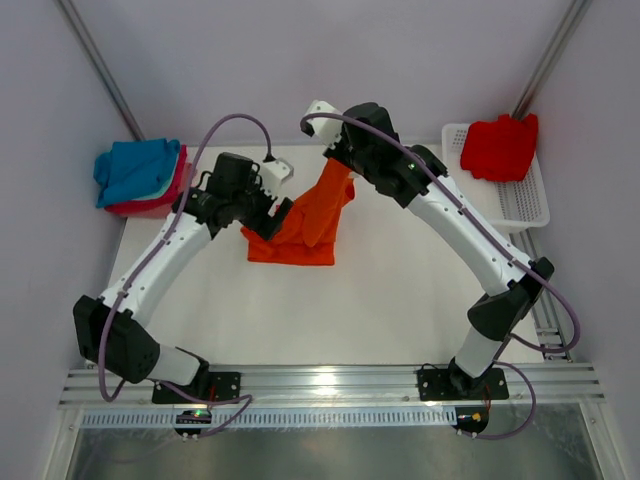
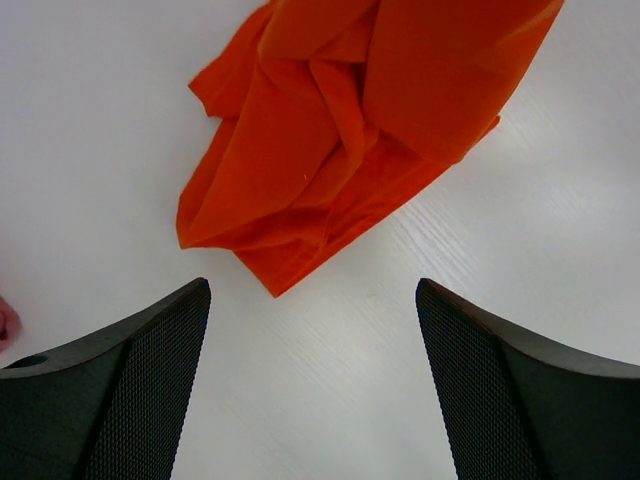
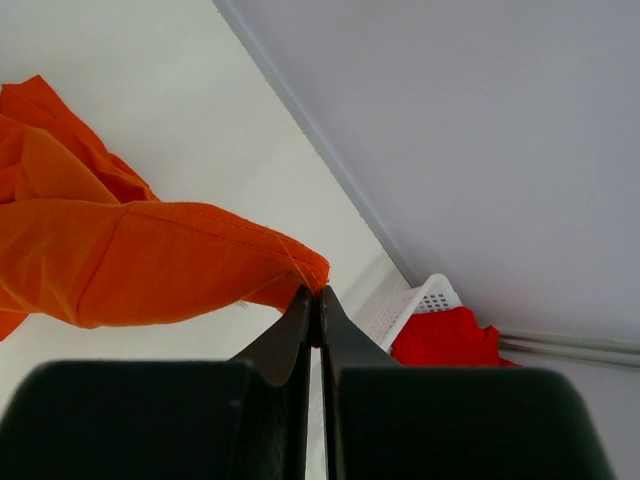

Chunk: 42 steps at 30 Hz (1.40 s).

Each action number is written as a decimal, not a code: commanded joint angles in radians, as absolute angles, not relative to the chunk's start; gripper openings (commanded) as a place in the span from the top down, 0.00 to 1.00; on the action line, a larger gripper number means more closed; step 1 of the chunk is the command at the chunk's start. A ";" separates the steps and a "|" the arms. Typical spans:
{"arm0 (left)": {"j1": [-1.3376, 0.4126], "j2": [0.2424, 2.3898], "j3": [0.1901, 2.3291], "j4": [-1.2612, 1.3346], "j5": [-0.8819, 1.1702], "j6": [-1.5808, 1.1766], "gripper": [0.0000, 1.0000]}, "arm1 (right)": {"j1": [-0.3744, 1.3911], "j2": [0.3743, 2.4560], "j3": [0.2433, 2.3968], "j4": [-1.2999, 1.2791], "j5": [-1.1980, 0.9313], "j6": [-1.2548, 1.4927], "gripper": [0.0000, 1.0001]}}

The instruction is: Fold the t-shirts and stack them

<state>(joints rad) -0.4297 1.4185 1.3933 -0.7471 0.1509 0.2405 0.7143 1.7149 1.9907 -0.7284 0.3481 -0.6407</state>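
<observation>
The orange t-shirt (image 1: 298, 238) lies around the middle of the white tabletop (image 1: 350, 310), a little towards the far side, and only part of it is flat. Its lower portion rests on the surface as a rough rectangle, while one end rises in a crumpled strip towards the far right.

That raised end is in the right fingers (image 3: 318, 300), which are pressed tight together on a seamed edge of the orange cloth and hold it up off the tabletop. The fabric sags away from the pinch in a long fold.

The left fingers (image 1: 272, 218) stand spread wide apart with nothing between them. They hover over the tabletop at the left side of the orange t-shirt. In the left wrist view a bunched corner of the cloth lies just ahead of the fingers, apart from both.

At the far left corner sits a small pile with a blue t-shirt (image 1: 135, 170) and some teal on top of a pink one (image 1: 155, 207). At the far right a red t-shirt (image 1: 500, 148) is heaped in the far end of a white mesh basket (image 1: 528, 205).
</observation>
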 commanded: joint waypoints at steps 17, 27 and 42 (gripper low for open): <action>-0.428 1.664 1.290 -0.563 0.183 0.242 0.18 | 0.716 1.655 1.976 -0.644 0.397 -0.643 0.97; -0.445 1.781 1.313 -0.528 0.189 0.230 0.21 | 0.715 1.660 1.982 -0.640 0.402 -0.644 0.97; -0.462 1.879 1.419 -0.488 0.097 0.180 0.91 | 0.710 1.631 1.941 -0.637 0.396 -0.641 0.97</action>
